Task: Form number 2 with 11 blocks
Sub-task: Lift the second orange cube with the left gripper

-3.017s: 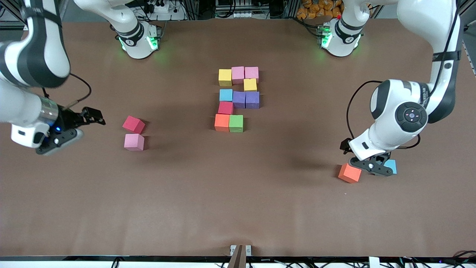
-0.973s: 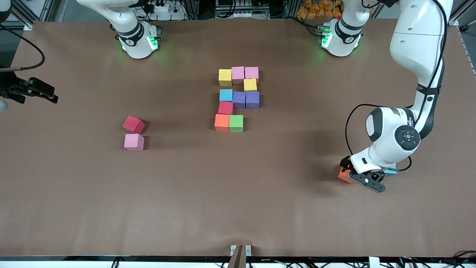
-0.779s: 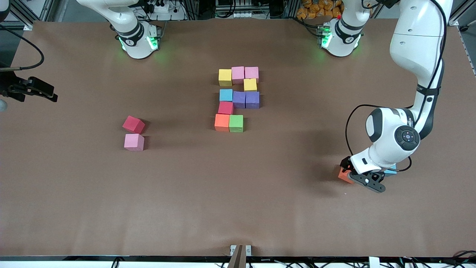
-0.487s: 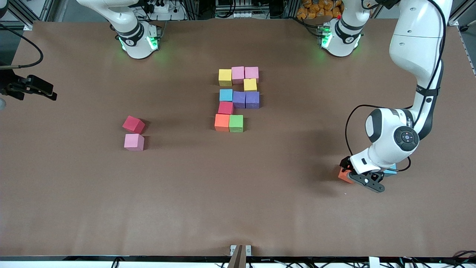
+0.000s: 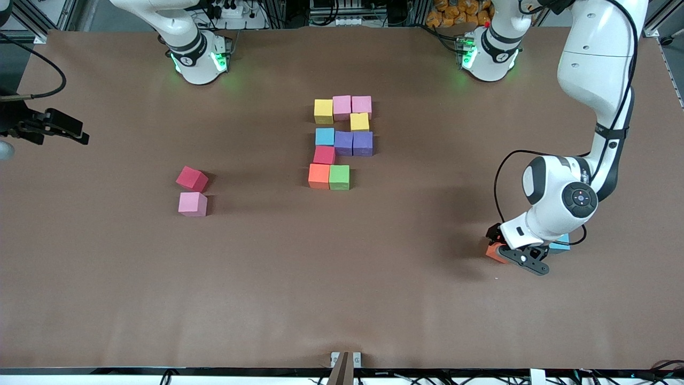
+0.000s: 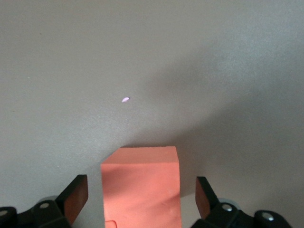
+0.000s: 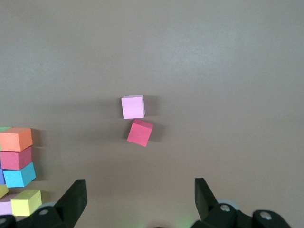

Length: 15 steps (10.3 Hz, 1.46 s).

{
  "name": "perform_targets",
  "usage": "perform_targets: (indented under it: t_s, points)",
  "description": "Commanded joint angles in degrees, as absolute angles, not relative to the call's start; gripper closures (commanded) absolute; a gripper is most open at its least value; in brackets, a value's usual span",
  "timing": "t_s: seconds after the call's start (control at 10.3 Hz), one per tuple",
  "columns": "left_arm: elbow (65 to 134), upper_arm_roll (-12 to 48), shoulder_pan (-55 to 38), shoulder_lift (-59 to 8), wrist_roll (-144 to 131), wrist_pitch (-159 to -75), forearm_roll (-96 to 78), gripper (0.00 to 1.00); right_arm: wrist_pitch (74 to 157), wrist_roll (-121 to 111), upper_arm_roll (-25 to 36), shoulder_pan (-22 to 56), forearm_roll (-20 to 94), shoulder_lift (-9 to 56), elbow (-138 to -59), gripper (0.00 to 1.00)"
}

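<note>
The left tool (image 5: 521,255) is down at the desk near the left arm's end, its jaws spread wide on either side of an orange block (image 5: 495,251). In the left wrist view that orange block (image 6: 141,185) sits between the two fingers (image 6: 76,198) with a gap showing on each side, so nothing is gripped. A light blue block (image 5: 560,245) lies just beside the orange one, mostly hidden under the left arm's wrist.

The right tool (image 5: 59,129) hangs in the air over the edge of the desk at the right arm's end, jaws wide apart and empty; the right arm waits there. Its wrist view looks down on a pink block (image 7: 132,106) and a red block (image 7: 139,132) lying close together, the red one turned at an angle.

The unfinished number 2 (image 5: 342,141) stands in the middle of the desk. Its row farthest from the front camera is a yellow block (image 5: 323,111) and two pink blocks, with another yellow block joining it to a middle row of a light blue block and two purple blocks (image 5: 353,143). A red block (image 5: 324,155) links down to an orange block and a green block (image 5: 339,177) in the nearest row.

The desk (image 5: 342,299) is covered with plain brown matte sheeting. Along the upper edge of the front view stand the two arm bases with green lights, and cables and metal framing.
</note>
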State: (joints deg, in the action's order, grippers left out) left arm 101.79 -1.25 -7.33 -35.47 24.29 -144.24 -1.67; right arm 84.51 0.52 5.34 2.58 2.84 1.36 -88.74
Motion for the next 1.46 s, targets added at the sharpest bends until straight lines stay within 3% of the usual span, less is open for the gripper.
perform_targets:
  t_s: [0.0, 0.19, 0.29, 0.39, 0.58, 0.68, 0.78, 1.36]
  points:
    - [102.3, -1.8, -8.0, -35.8, 24.2, -145.0, -0.4, 0.00, 82.2, 4.1, 4.6, 3.1, 3.7, 1.8, -86.5, 0.00]
    - [102.3, -1.8, -8.0, -36.2, 24.7, -144.9, -0.3, 0.00, 82.0, 4.3, 4.7, 3.3, 3.8, 2.0, -86.4, 0.00]
    - [102.2, -1.8, -8.0, -36.5, 25.0, -145.0, -0.3, 0.09, 82.1, 4.1, 4.7, 3.4, 3.9, 2.0, -85.9, 0.00]
    - [102.2, -1.8, -8.0, -36.6, 25.1, -145.0, -0.3, 0.22, 81.9, 3.7, 4.7, 3.3, 4.0, 2.3, -85.7, 0.00]
    - [102.1, -1.8, -8.1, -36.5, 25.3, -144.9, -0.2, 0.65, 81.7, 3.7, 4.8, 3.2, 4.0, 2.5, -84.0, 0.00]
    - [102.1, -1.8, -8.1, -36.2, 25.3, -144.8, -0.3, 0.79, 81.2, 3.5, 5.1, 2.6, 4.2, 2.5, -83.8, 0.00]
    - [102.0, -1.8, -8.1, -35.8, 25.3, -143.4, -0.3, 0.87, 80.8, 3.2, 4.9, 2.5, 4.0, 2.2, -83.6, 0.00]
    - [107.0, -0.3, -15.4, -25.3, 30.4, -137.3, -0.2, 0.86, 78.2, 5.6, 4.6, 4.8, 3.3, 2.0, -82.6, 0.00]
